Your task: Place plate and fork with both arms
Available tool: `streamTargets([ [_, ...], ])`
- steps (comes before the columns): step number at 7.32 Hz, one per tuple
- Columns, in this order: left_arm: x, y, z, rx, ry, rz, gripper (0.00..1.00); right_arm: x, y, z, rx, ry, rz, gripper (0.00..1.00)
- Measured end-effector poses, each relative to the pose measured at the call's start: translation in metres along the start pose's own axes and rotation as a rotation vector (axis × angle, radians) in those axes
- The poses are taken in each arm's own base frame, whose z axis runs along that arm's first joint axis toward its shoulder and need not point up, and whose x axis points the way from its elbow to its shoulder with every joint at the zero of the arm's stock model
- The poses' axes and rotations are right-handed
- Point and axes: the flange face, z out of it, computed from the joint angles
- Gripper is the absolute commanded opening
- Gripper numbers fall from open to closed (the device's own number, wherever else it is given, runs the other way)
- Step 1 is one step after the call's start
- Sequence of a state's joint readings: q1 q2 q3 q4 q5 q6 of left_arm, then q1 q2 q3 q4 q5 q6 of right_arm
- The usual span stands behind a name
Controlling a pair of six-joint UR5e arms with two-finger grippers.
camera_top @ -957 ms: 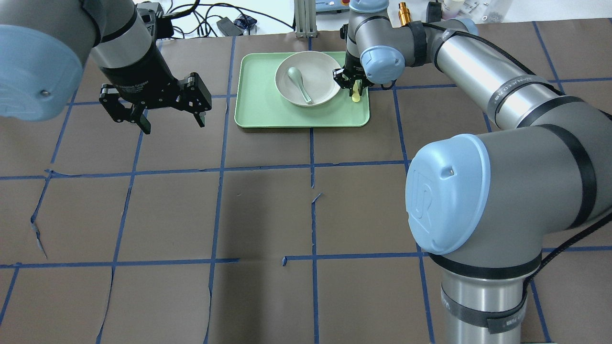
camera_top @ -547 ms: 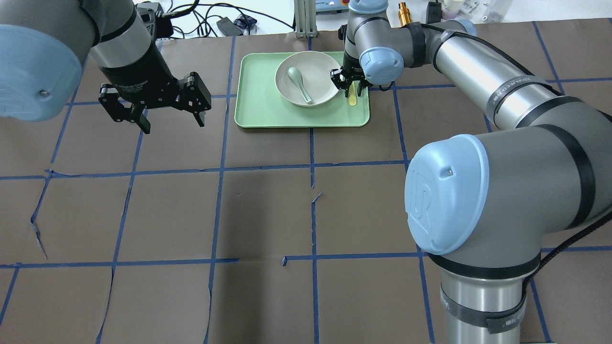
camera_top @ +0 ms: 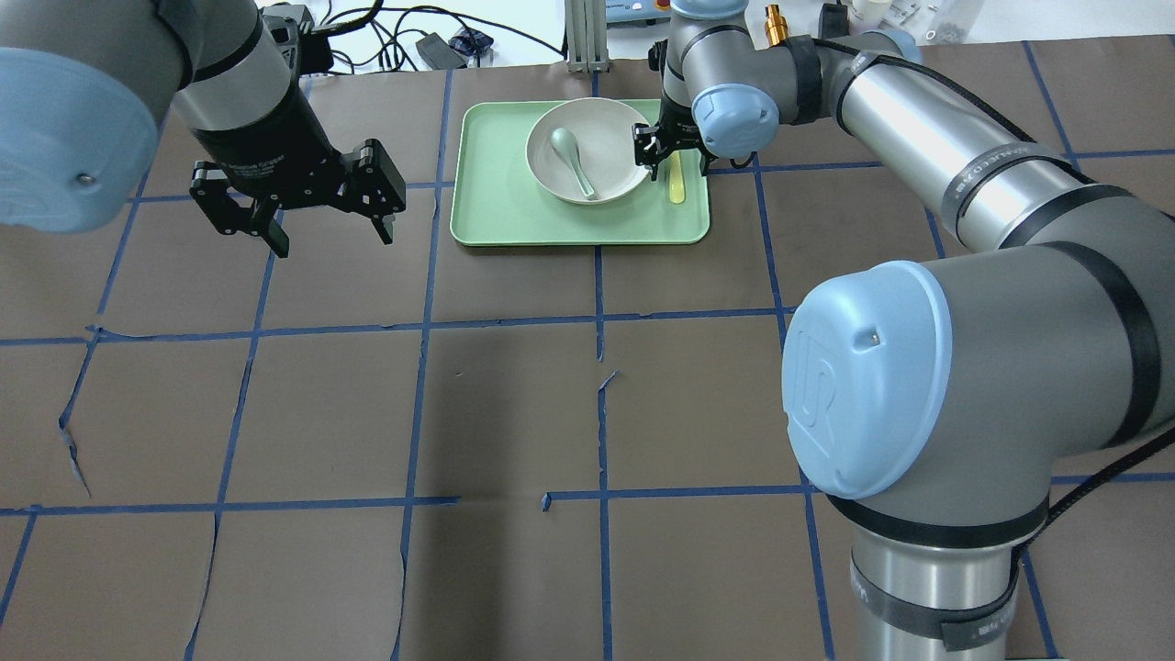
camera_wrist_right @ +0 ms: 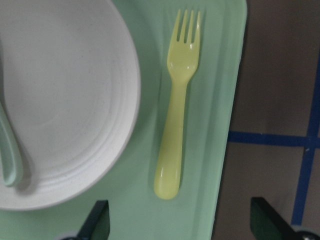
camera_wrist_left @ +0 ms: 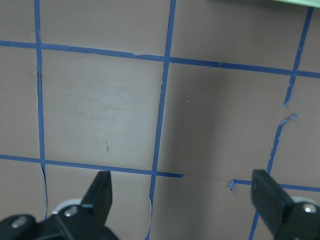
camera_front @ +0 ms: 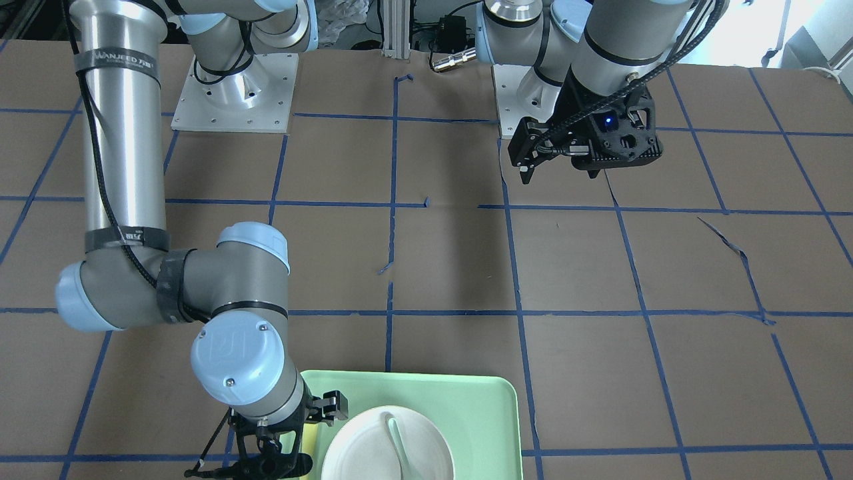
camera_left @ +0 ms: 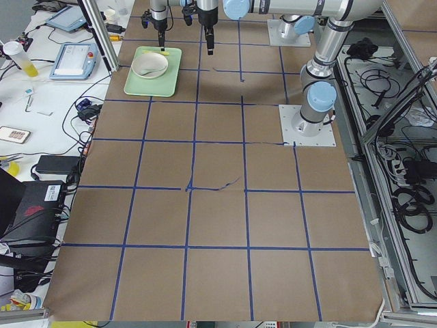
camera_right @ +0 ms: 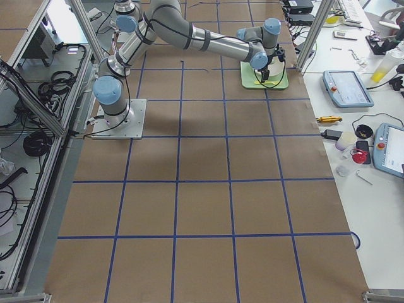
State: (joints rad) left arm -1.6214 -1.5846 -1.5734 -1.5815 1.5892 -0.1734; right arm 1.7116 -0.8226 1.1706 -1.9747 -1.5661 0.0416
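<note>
The fork (camera_wrist_right: 175, 100) lies flat on the tray (camera_wrist_right: 220, 90), under the spread right jaws and about midway between them. The risk seems to be that one jaw comes down on the rim of the plate (camera_wrist_right: 65, 100), just beside the fork, and the other on the tray's raised edge, so the thin handle may slip out. The right arm (camera_top: 918, 128) reaches far across the bench (camera_top: 514, 404) with its wrist pointing down, while the left jaws, also spread and empty, hang over the bench, well apart from the tray.
</note>
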Motion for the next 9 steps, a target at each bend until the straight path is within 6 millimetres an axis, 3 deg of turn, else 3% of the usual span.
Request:
streamTargets([
  [2, 0.000, 0.000, 0.000, 0.000, 0.000, 0.000, 1.00, 0.008, 0.053, -0.053, -0.033, 0.044, -0.022, 1.00],
  [4, 0.000, 0.000, -0.001, 0.002, 0.000, 0.000, 1.00, 0.015, 0.123, -0.126, 0.001, 0.071, -0.015, 1.00],
  [6, 0.000, 0.001, -0.002, 0.004, 0.001, 0.000, 1.00, 0.020, 0.187, -0.176, -0.031, 0.076, -0.008, 1.00],
  [9, -0.001, 0.004, -0.005, 0.009, 0.002, 0.004, 1.00, 0.026, 0.240, -0.234, -0.074, 0.069, -0.001, 1.00],
])
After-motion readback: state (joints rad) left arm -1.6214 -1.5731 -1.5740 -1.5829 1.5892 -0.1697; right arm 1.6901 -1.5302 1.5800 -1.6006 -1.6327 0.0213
